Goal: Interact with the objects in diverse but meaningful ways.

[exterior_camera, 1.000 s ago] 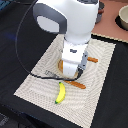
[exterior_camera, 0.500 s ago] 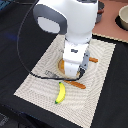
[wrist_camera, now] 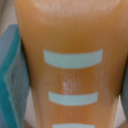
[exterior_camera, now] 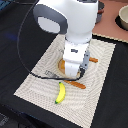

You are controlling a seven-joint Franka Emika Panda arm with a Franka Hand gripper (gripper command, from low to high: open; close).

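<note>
The scored orange-brown bread loaf (wrist_camera: 70,30) fills the wrist view, its pale score marks running across it. A teal finger (wrist_camera: 10,75) presses flush against one side, and a grey sliver of the other finger shows at the opposite edge. In the exterior view my gripper (exterior_camera: 73,71) is lowered onto the tan plate (exterior_camera: 61,65) and hides the loaf. It looks shut on the loaf. The yellow banana (exterior_camera: 60,93) lies on the placemat, nearer the camera than the gripper. Tomato and sausage are out of view.
A striped placemat (exterior_camera: 37,85) covers the dark table. An orange-handled fork (exterior_camera: 77,84) lies beside the banana, its tines to the exterior view's left of the plate, and another orange handle (exterior_camera: 93,60) shows on the right. A bowl (exterior_camera: 123,17) stands at the back right.
</note>
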